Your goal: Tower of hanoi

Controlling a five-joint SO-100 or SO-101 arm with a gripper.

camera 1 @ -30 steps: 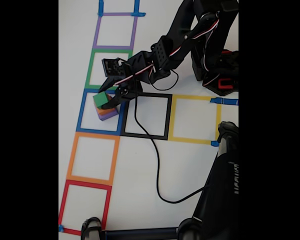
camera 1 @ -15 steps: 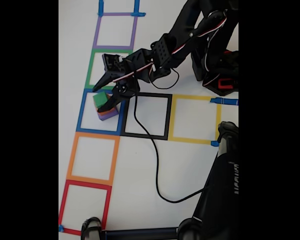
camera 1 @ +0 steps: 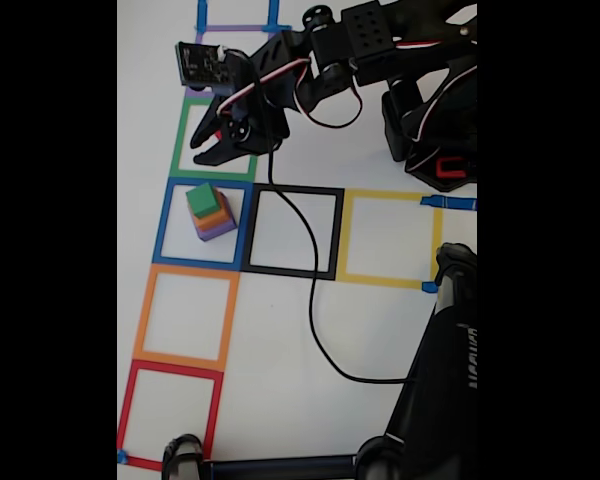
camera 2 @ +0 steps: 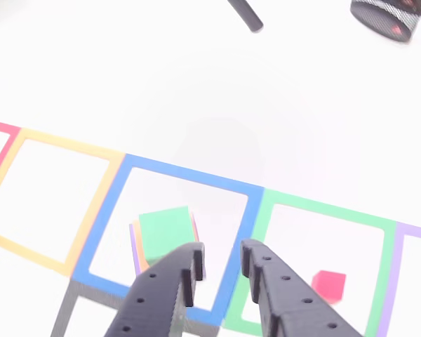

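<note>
A white surface [camera 1: 380, 330] carries a row of coloured tape square outlines. In the fixed view, a black robot arm reaches in from the upper right, and its tool [camera 1: 202, 145] hangs over the green tape square [camera 1: 187, 130] in the upper left of the frame. The tool's two fingers stand slightly apart and hold nothing.

Just below it, inside the blue tape square [camera 1: 165, 225], sits a small stack of cubes: the purple cube [camera 1: 216, 231] at the bottom, the orange cube [camera 1: 213, 216] on it, and the green cube [camera 1: 202, 199] on top.

In the other view, the tool [camera 2: 219, 270] enters from the bottom edge, its tips over the lower centre. The green cube [camera 2: 165, 229] lies just left of the tips, and the red cube [camera 2: 328, 285] rests alone in the green square at lower right.

A black cable [camera 1: 315, 320] trails down the middle of the fixed view.
</note>
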